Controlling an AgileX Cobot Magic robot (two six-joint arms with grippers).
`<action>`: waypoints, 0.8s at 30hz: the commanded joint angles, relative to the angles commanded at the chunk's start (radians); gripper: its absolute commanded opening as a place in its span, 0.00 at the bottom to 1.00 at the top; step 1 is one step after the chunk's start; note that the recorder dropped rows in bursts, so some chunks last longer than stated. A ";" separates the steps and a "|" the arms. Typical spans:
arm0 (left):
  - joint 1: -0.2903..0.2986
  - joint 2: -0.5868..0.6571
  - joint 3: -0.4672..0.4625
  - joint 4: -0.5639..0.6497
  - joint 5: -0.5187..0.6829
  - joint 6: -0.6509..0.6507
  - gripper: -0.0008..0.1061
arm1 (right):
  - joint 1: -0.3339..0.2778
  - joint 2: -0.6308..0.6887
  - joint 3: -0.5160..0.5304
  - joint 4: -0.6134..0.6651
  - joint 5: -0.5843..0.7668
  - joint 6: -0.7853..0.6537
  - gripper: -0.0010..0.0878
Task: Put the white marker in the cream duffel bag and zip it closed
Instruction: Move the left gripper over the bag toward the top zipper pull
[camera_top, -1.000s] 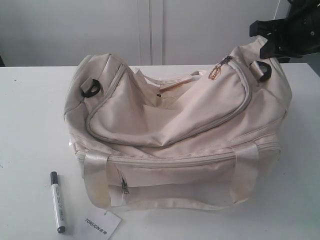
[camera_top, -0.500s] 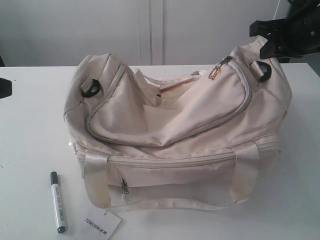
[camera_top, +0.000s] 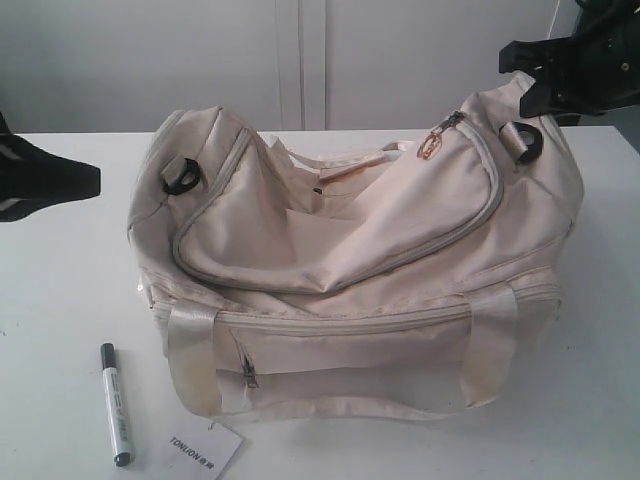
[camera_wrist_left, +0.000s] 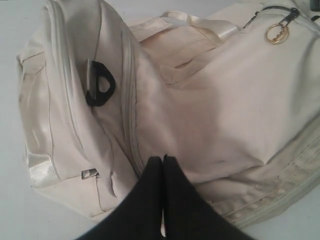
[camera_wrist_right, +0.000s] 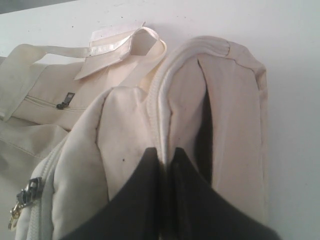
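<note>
White tabletop (camera_top: 60, 300) carries the white marker (camera_top: 115, 404), in front of the floppy cream duffel bag (camera_top: 360, 230). It looks light, stiff and slick, so I'd pinch it mid-barrel. The right gripper (camera_wrist_right: 165, 157) pinches the bag's end fabric. The left gripper (camera_wrist_left: 163, 159) has its fingers pressed together, empty.

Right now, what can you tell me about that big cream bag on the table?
The cream duffel bag is soft, slightly shiny fabric, slumped on the white table. Its curved top zipper looks open, the flap sagging inward, with the gold-ringed pull near the end on the right of the exterior view. Black D-rings sit at both ends, glossy webbing handles loop down the front, and there is a front pocket zip. A paper tag lies by its front edge. The right gripper pinches a fabric fold at that same end.
</note>
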 joint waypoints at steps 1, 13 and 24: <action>0.000 0.014 -0.022 0.000 0.018 0.006 0.01 | 0.000 0.000 0.000 0.000 0.000 0.000 0.01; -0.085 0.270 -0.295 -0.108 0.100 0.049 0.01 | 0.000 0.000 0.000 0.000 0.000 0.000 0.01; -0.355 0.535 -0.507 -0.108 -0.069 0.070 0.01 | 0.000 0.000 0.000 0.000 -0.003 0.000 0.01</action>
